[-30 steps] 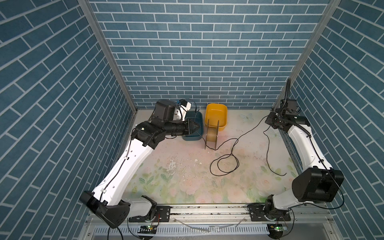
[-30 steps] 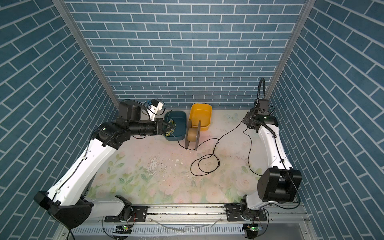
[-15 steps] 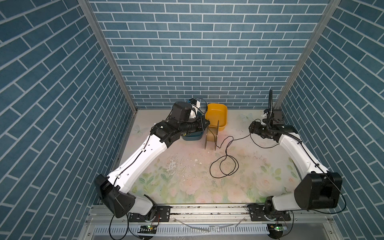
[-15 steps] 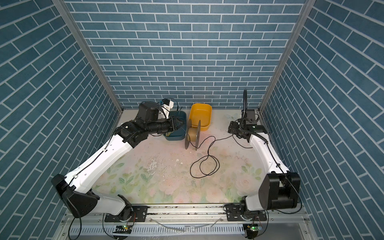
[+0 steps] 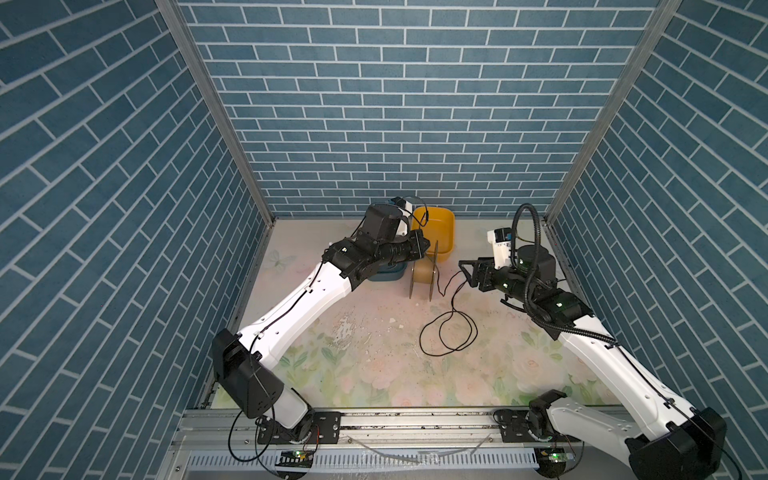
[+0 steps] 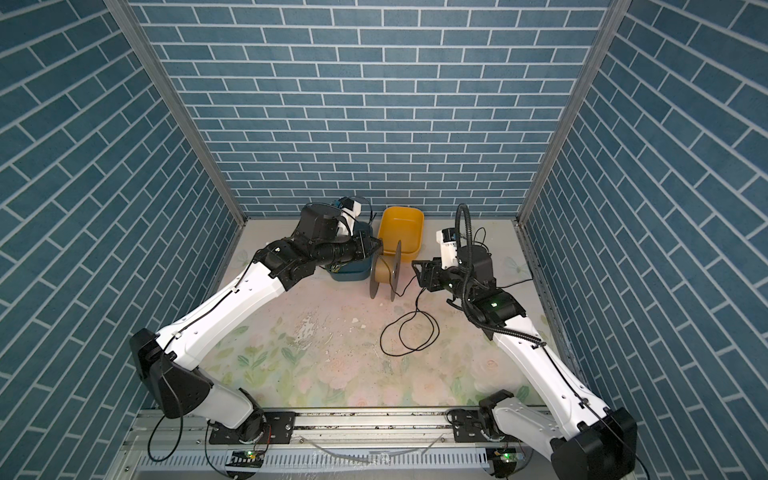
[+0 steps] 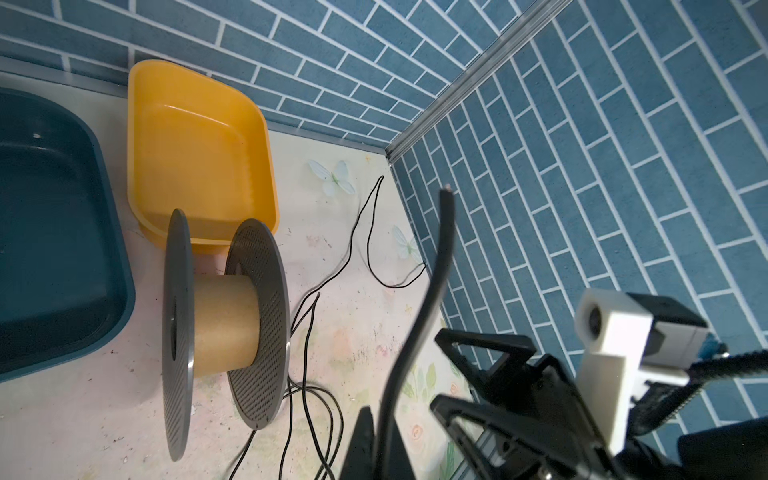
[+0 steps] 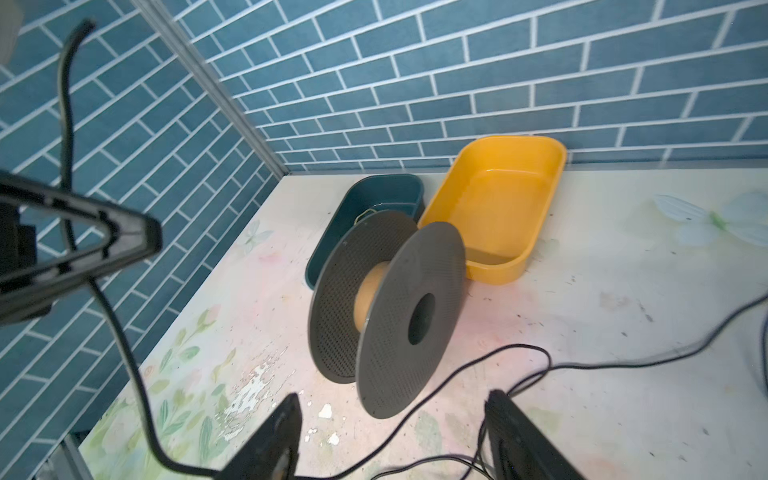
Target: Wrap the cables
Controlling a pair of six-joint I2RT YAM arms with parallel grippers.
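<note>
Left gripper (image 5: 423, 246) is clamping one end of the cable (image 5: 449, 332) just above the spool (image 5: 424, 274); right gripper (image 5: 464, 273) is hanging with jaws spread, gripping nothing.

Count: one thin black cable, its pinched tip sticking up past the grip. The rest is dropping beside the spool and lying in loose loops mid-surface, with a strand passing under the right gripper's gap. One spool is standing on edge, two perforated grey discs (image 7: 257, 324) on a brown core (image 7: 224, 328). One yellow tub (image 5: 440, 232) and one teal tub (image 5: 386, 274) are sitting by the back wall. Surface (image 5: 374, 374) is showing a pale floral print, scuffed and flaking near the middle. Blue brick-pattern walls (image 5: 374, 124) are closing in three sides.
</note>
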